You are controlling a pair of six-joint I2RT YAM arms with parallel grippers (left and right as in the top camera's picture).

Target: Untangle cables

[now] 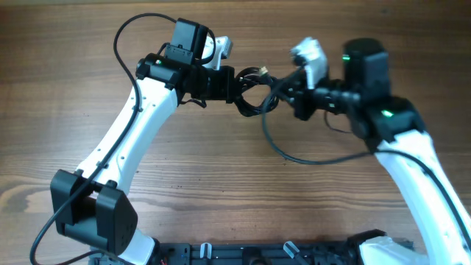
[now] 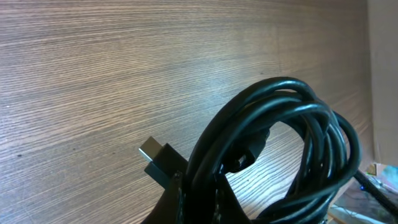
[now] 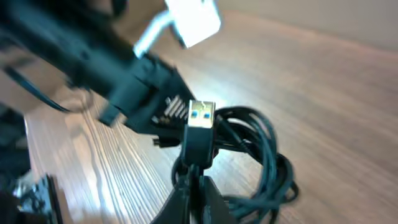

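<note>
Clamps the knotted black cables (image 1: 250,103) in the tightly closed left gripper (image 1: 237,85) — pinches one cord just under its USB plug (image 3: 201,116) in the equally closed right gripper (image 1: 282,92), over the middle of the wooden table (image 1: 73,73).

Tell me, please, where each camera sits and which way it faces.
Overhead: above the table, facing down; left arm and right arm show, meeting at the cables.
Left wrist: low over the table, facing along the left fingers, shut on the coiled cables.
Right wrist: facing along the right fingers, shut on a USB plug; the left arm shows behind.
Shared: every view shows the cables.
</note>
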